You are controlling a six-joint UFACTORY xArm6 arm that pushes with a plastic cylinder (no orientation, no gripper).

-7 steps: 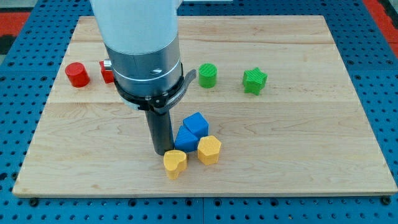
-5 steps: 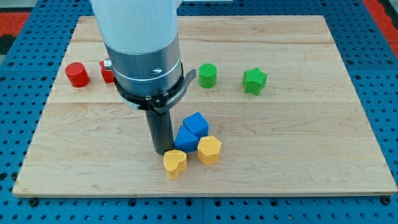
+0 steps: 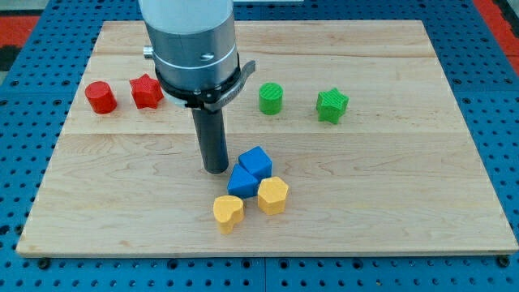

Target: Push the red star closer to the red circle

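My tip rests on the wooden board with nothing held: it is a bare rod, no jaws to open or close, and it touches no block that I can make out. Landmark: red star. The tip stands well below and to the view's right of the star, just beside the upper of two blue blocks; the second blue block and two yellow blocks cluster below that. The red circle sits just to the view's left of the star, a narrow gap between them, both near the board's upper left. Further right of the star, past the arm housing, lie a green circle and a green star. Judgement: the star looks like a small rigid plastic piece, light, likely to slide easily on smooth wood and to rotate if struck off-centre on a point. Contact should be on its right flank, centred, pushing leftward. No brands, labels or writing legible anywhere.
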